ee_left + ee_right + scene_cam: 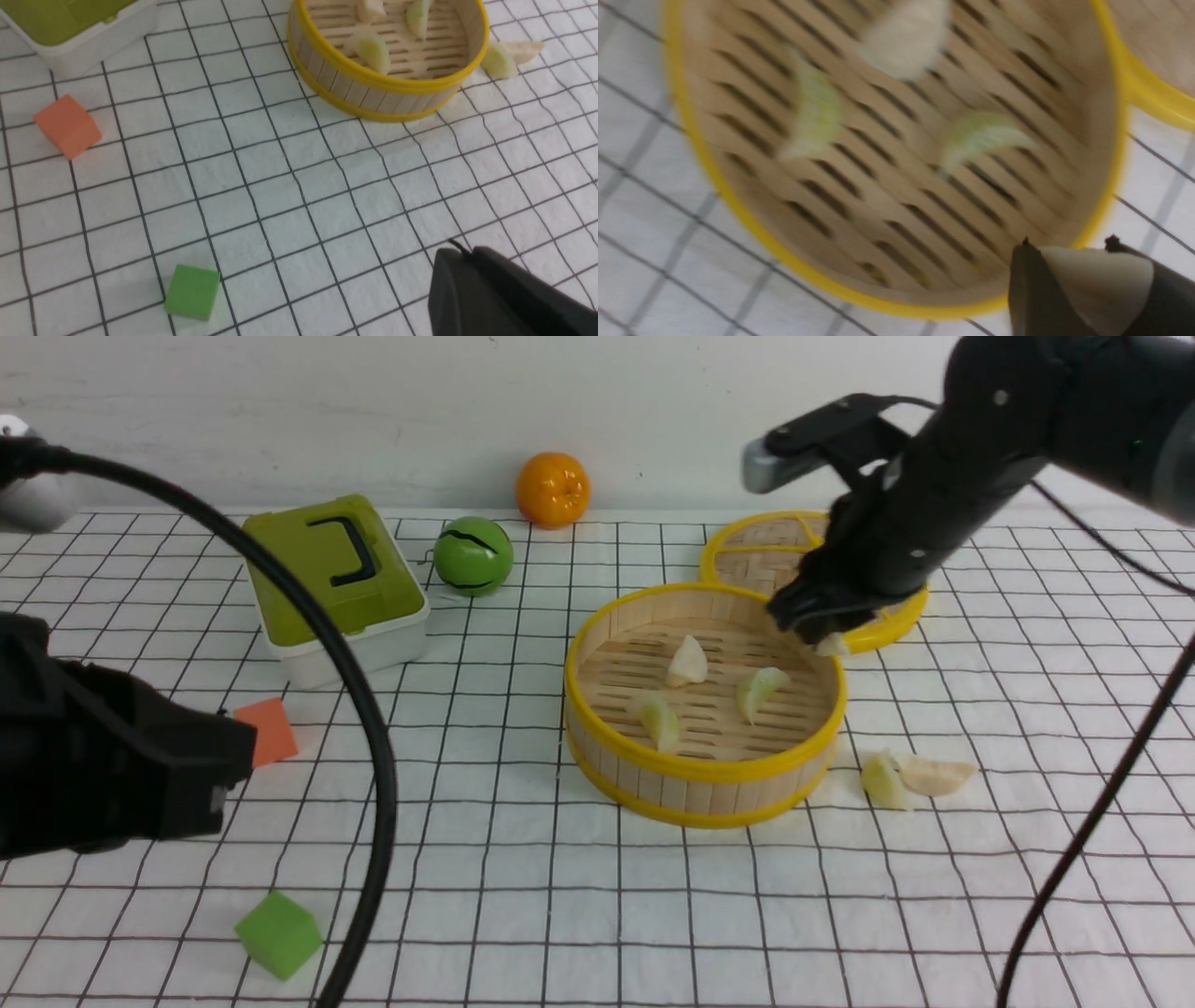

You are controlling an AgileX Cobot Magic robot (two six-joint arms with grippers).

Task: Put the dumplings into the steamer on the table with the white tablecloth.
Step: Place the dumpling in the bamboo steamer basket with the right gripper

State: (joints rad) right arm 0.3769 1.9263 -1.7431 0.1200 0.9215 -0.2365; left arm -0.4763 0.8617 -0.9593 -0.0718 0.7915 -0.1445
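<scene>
Cream dumpling is pinched in the right hand at the far-right rim of the steamer, not over its floor; a release here could bounce it onto the lid or the table. Inside are three dumplings; two dumplings lie on the table just beside. Right wrist view shows the pinch, front view only a tip; left hand opening, still nearly shut.

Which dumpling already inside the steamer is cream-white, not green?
The back dumpling, farthest from the robot on the steamer floor; the two nearer dumplings are pale green.
</scene>
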